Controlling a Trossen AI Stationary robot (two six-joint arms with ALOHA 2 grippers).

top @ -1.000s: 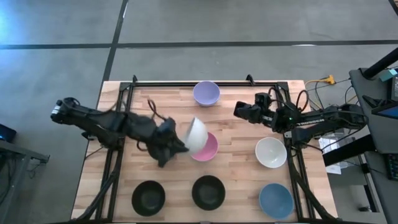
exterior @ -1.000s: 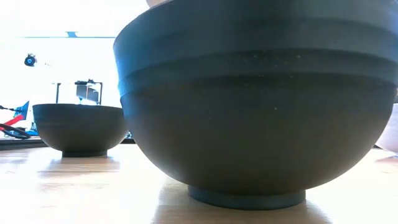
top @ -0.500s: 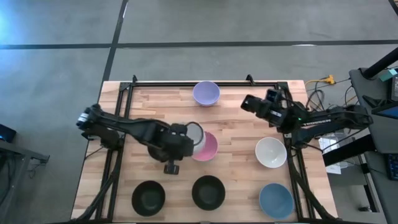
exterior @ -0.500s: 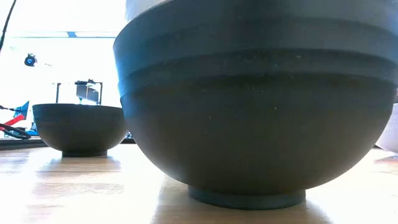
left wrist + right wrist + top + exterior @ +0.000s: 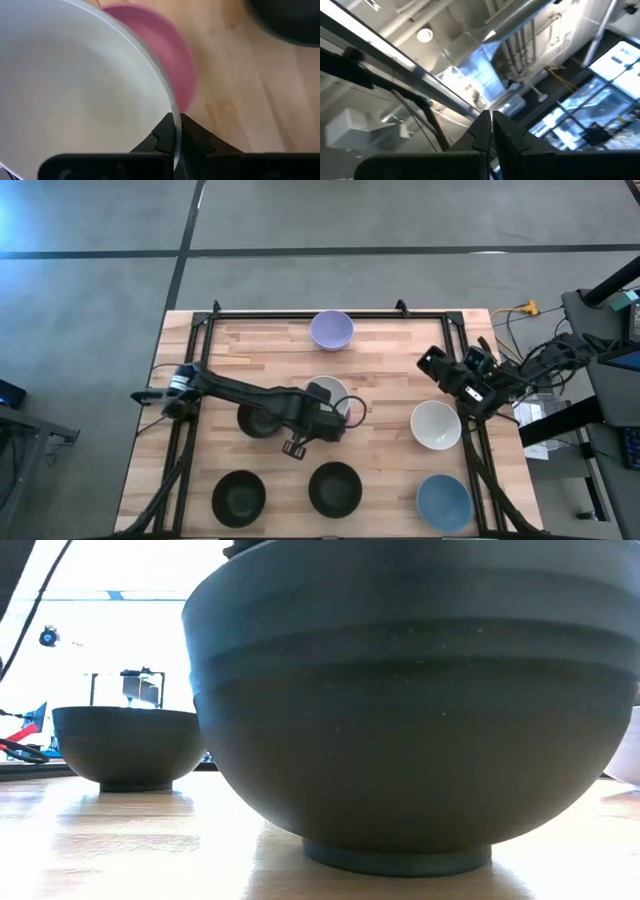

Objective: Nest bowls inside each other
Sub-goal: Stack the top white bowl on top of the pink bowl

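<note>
- We have the left gripper [image 5: 176, 131] pinching the rim of the round cream-white bowl [image 5: 75, 95]; in the left wrist view the thin rim runs straight down between the two dark fingers.
- The relation that matters: the cream-white bowl hangs directly over the round pink bowl [image 5: 172, 55], which shows only as a crescent past the pale rim. In the high view the pair sits near the middle of the wooden table [image 5: 380, 380], largely under the left arm.
- We judge the next move to be a short lowering and release; the cream-white rim is still well above the pink one, though we cannot tell whether the bowls already touch.
- The left arm is plainly the nearer one. The right gripper [image 5: 490, 122] is pulled back at the table's right edge, fingers pressed together, pointing up at the ceiling.
- Around: a lavender bowl [image 5: 331, 330] at the far edge, a white bowl [image 5: 436, 425] and a blue bowl [image 5: 443, 502] on the right, black bowls [image 5: 334, 488] along the near edge and one by the left arm. None blocks the descent.
</note>
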